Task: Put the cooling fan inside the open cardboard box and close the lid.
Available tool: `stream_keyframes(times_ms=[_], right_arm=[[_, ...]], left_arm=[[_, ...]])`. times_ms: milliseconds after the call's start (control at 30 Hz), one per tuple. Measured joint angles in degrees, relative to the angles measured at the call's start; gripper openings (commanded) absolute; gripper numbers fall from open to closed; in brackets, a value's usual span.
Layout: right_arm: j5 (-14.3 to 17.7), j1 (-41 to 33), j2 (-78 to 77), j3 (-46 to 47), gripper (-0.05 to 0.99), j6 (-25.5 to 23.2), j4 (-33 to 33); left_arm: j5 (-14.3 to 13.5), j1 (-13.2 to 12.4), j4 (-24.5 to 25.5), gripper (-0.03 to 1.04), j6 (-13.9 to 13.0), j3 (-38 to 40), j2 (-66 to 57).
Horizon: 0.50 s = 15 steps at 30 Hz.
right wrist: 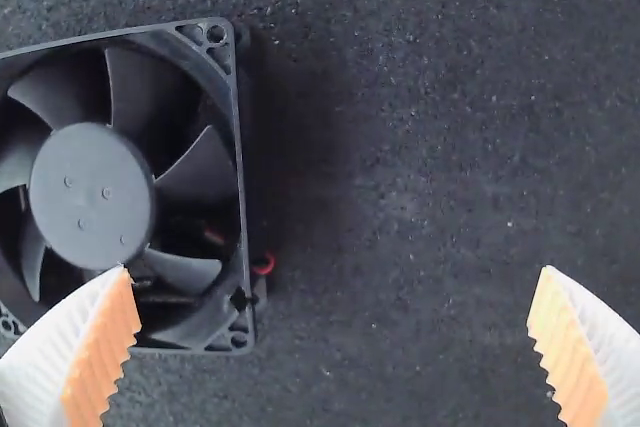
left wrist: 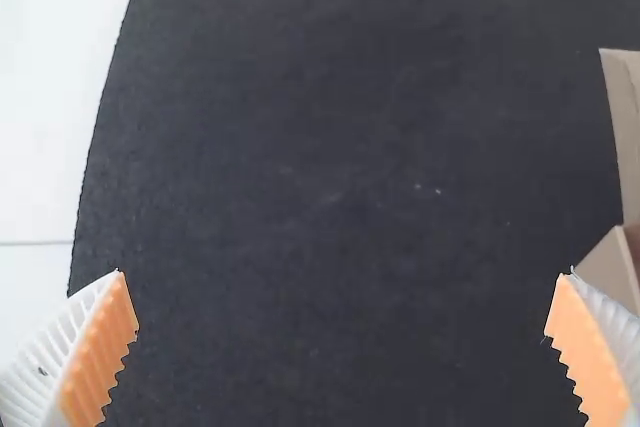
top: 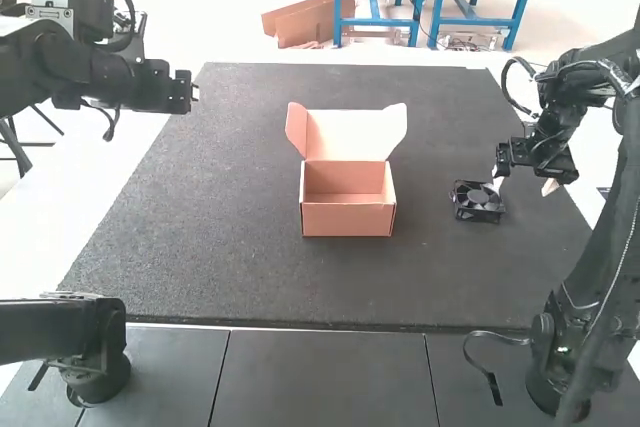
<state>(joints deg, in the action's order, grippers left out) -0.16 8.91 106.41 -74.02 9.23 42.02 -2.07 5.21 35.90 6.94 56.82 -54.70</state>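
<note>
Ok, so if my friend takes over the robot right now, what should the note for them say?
The left end effector is open and empty, above the black mat, left of the box and farther back.
The right end effector is open and empty, low over the mat at the fan's right edge.
The cooling fan lies flat on the mat, right of the cardboard box and apart from it.
The box looks empty, and its lid stands open.
Done: nothing yet. Left: grasp the fan, put it in the box, close the lid.
</note>
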Motion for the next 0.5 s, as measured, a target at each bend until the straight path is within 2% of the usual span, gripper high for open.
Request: stream_keyframes(times_ms=[500], right_arm=[[1.7, 0.0, 3.1, -0.2, 0.9, 0.0, -3.7]], left_arm=[[0.0, 0.0, 0.4, 0.97, 0.0, -1.0, 0.0]])
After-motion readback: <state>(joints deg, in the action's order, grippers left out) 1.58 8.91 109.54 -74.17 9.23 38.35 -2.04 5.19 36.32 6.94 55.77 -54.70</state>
